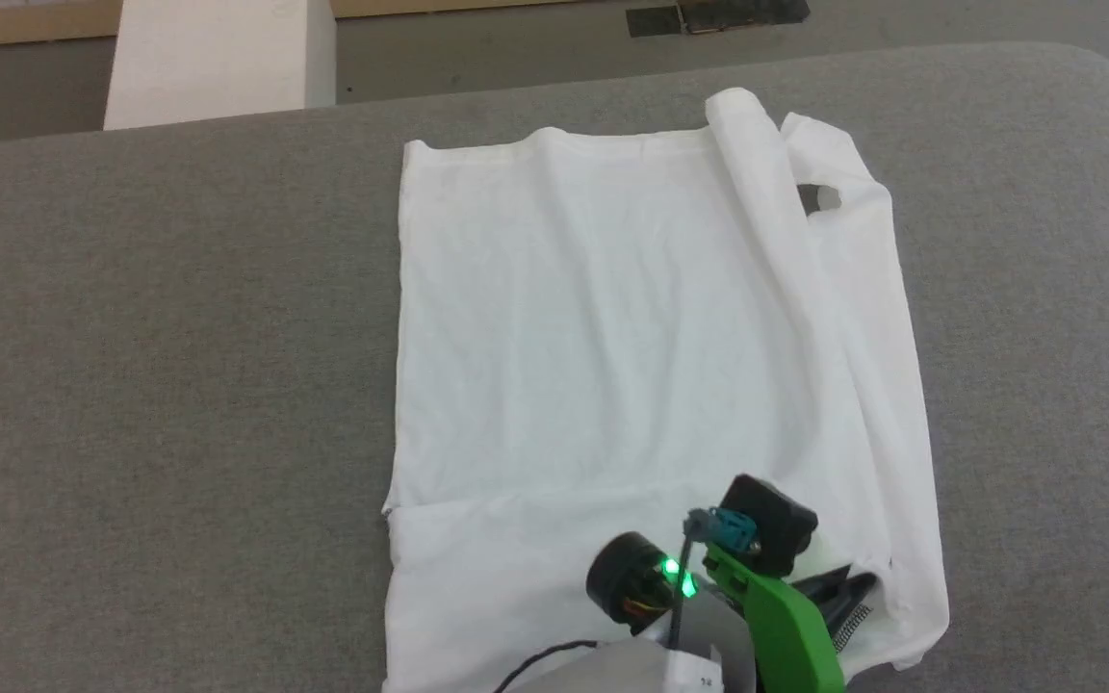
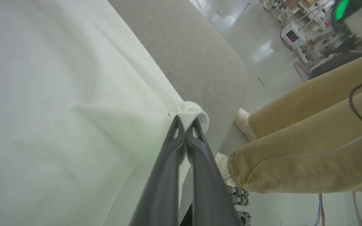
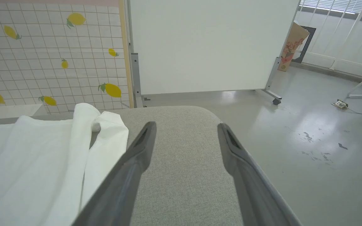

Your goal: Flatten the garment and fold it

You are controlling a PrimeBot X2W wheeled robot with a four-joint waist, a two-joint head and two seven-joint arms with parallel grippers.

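Observation:
The garment lies spread on the grey table as a white rectangle, with a sleeve folded in along its right side and a fold across its near end. My left gripper, on its green-cased arm, reaches across the garment's near right corner. In the left wrist view the left gripper is shut on a pinched fold of the garment at its edge. My right gripper hangs open over bare table to the right of the garment, with nothing between its fingers.
The table's rounded far right corner drops to the shiny floor. A person's legs in tan trousers stand by the table's edge. A white block stands beyond the far edge, and a white partition behind it.

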